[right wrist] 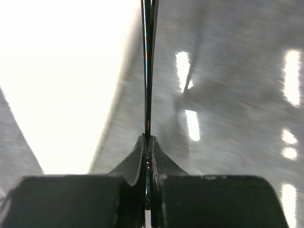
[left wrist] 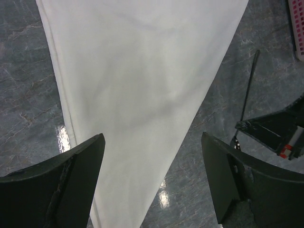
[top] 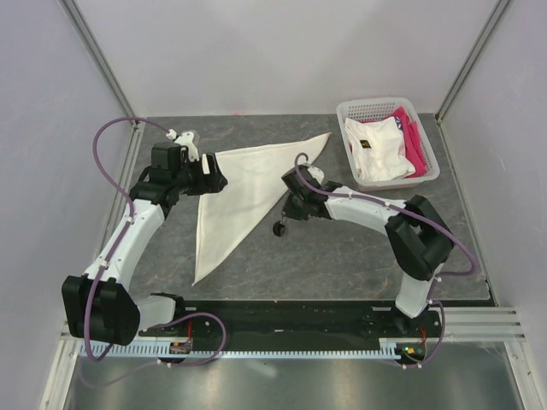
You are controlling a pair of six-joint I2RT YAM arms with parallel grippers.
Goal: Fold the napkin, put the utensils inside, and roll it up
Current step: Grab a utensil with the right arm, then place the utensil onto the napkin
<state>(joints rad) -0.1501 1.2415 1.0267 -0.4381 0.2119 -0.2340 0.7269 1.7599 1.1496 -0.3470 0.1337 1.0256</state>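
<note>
Napkin (top: 239, 192) lies flat on worktop (top: 342, 256) as a folded triangle; left tool (left wrist: 152, 142) is spread wide and empty above it; right tool (right wrist: 148, 142) is clamped on spoon (right wrist: 148, 71) handle beside its right edge.

Overhead view, two close wrist views, shared napkin (top: 244, 192)

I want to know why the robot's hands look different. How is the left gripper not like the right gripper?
The left gripper is wide open and holds nothing; the right gripper is shut on the thin black spoon. The left gripper is over the white napkin; the right gripper is beside its edge. Both are dark-coloured.
</note>
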